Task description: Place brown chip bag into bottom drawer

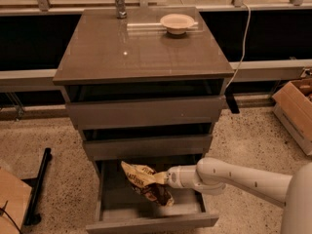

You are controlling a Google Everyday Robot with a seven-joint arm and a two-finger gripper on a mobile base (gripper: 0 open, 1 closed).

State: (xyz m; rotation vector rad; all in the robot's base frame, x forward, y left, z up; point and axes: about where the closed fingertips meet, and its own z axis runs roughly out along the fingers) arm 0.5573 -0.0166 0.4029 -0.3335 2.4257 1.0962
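The brown chip bag, dark brown with a tan end, hangs tilted inside the open bottom drawer, low over its tray. My gripper reaches in from the right on a white arm and is shut on the bag's right side. The drawer's flat front is pulled out towards the camera. The two drawers above it stand slightly out.
A small bowl and a metal can stand on the cabinet top. A cardboard box sits on the floor at right. A black bar and more cardboard lie at left.
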